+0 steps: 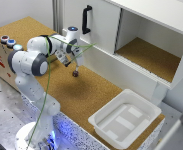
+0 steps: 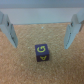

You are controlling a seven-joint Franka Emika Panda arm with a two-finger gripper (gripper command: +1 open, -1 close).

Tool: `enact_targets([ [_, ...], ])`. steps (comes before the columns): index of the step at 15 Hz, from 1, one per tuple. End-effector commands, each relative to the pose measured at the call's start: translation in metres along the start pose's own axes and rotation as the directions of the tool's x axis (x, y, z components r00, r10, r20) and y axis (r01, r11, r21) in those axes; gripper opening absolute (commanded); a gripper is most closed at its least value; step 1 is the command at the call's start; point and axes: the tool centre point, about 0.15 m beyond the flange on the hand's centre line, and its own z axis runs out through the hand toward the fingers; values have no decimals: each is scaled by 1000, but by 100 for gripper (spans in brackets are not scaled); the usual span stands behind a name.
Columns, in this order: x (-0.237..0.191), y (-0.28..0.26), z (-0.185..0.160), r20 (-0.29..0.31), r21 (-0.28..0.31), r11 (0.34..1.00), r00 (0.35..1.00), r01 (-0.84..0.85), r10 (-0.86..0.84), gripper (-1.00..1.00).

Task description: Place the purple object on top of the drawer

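A small dark purple cube (image 2: 42,52) bearing a yellow "G" rests on the cork tabletop (image 2: 30,70) below the gripper's (image 2: 41,30) spread, released fingers (image 2: 8,29).

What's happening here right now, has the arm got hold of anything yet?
Not yet. The Panda arm's gripper hangs open well above the cork tabletop, its fingers higher than the purple object, a small dark cube with yellow-green markings. The cube sits on the cork, ungrasped. The white cabinet with its open compartment stands behind, and a white bin sits near the table's front edge.
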Motion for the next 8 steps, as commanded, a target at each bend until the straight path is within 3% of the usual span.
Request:
enact_targets([
  [1, 5, 1, 25, 5, 63, 976, 978, 208, -208, 100],
  [8, 32, 5, 90, 21, 109, 988, 993, 110, -113, 100],
])
